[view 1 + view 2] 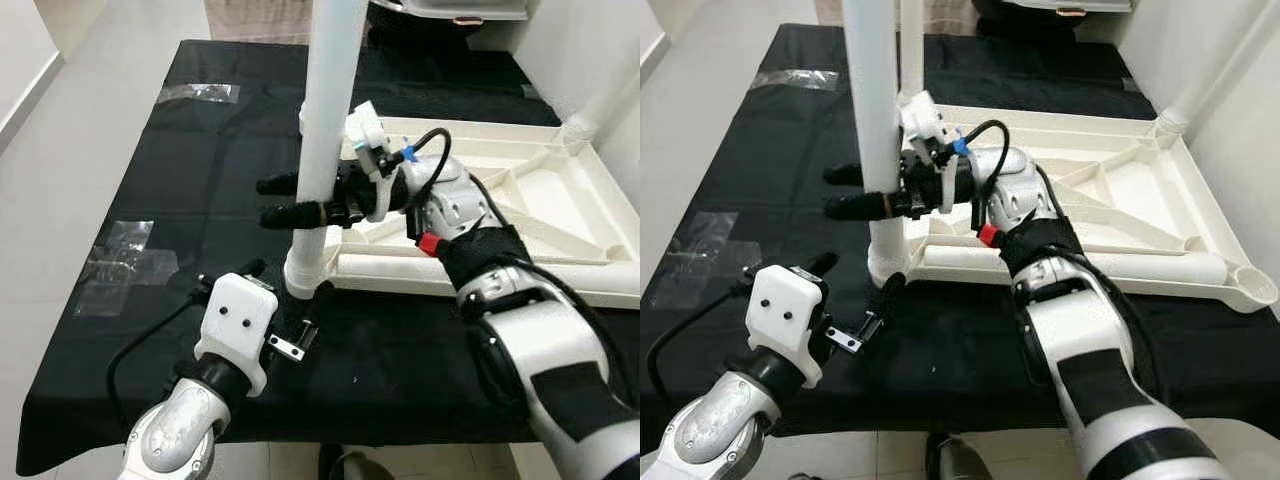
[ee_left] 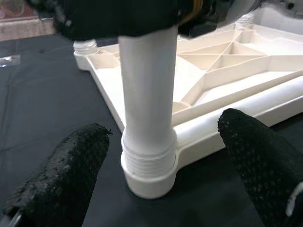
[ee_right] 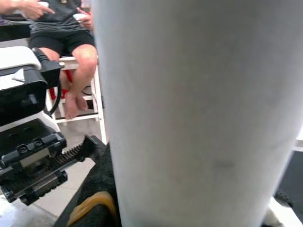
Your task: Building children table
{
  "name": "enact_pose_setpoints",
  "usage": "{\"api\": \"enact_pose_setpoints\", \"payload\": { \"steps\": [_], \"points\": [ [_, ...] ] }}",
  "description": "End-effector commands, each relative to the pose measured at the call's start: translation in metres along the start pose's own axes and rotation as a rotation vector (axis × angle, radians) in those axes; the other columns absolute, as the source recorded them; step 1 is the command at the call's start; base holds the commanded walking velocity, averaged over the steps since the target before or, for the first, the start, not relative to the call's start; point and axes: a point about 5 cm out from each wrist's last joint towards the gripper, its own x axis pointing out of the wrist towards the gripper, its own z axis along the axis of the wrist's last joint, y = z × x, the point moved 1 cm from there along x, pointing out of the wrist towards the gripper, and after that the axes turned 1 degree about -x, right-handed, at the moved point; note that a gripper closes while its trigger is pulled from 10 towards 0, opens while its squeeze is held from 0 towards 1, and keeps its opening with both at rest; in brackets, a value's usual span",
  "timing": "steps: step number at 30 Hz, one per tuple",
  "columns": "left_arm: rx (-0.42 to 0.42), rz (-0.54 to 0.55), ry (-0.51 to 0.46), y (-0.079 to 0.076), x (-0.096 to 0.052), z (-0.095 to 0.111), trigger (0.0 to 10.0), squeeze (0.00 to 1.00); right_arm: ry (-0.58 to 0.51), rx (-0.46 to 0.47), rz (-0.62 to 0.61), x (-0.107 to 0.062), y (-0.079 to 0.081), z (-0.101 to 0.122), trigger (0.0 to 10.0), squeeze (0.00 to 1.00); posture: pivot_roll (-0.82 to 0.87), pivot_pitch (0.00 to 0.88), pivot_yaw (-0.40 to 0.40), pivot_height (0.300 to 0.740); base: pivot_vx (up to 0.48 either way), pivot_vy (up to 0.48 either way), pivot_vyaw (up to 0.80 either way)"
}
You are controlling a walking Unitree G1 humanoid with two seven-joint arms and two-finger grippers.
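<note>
So: tabletop (image 1: 560, 190) lies upside down, ribs up, on the right half of the black-clothed table (image 1: 200, 200). That orientation makes sense, since the corner sockets face up for the legs.

1 leg (image 1: 328, 120) stands upright in the socket (image 1: 305, 275) at the tabletop's near-left corner, roughly mid-table. Threads show just above the socket collar in the left wrist view, so my read is it's started but not fully seated.

Right gripper (image 1: 285, 200) reaches in from the right and is clamped on the leg at mid-height, 1 black finger on each side, tips poking out past it. Right wrist view has the leg wall hard against the lens, which fits a firm hold. Holding high looks like it's for keeping the leg plumb and turning it.

Left gripper (image 2: 161, 156) sits low near the front edge, aimed at the socket. Its fingers (image 2: 71, 165) are spread apart, 1 each side of the leg base, touching nothing. Probably positioned to brace the base or the corner while the right one twists.

Another leg (image 1: 1090, 265) lies flat along the tabletop's near rim, likely staged for a later corner. Far-left corner socket (image 2: 86, 47) has a leg standing in it, but the near-right one is bare.

Tape patches (image 1: 125, 260) on the cloth near the left edge. A seated person (image 3: 75, 52) is in the right wrist view's background.
</note>
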Motion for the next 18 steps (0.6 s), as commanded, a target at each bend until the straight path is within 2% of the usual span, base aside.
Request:
{"api": "enact_pose_setpoints", "payload": {
  "steps": [1, 9, 18],
  "points": [
    [-0.002, -0.012, 0.023, -0.002, -0.001, -0.004, 10.0, 0.00, 0.022, 0.122, 0.090, 0.012, 0.013, -0.027, 10.0, 0.00, 0.12, 0.269, -0.122, 0.740, 0.000, 0.000, 0.00],
    [0.000, -0.010, 0.022, -0.002, -0.001, -0.004, 10.0, 0.00, -0.014, 0.119, 0.083, 0.015, 0.012, -0.026, 10.0, 0.00, 0.12, 0.271, -0.121, 0.740, 0.000, 0.000, 0.00],
    [0.009, -0.007, 0.012, 0.000, 0.001, -0.002, 10.0, 0.00, 0.024, 0.153, -0.002, 0.004, 0.009, -0.036, 10.0, 0.00, 0.12, 0.269, -0.121, 0.740, 0.000, 0.000, 0.00]
  ]
}}
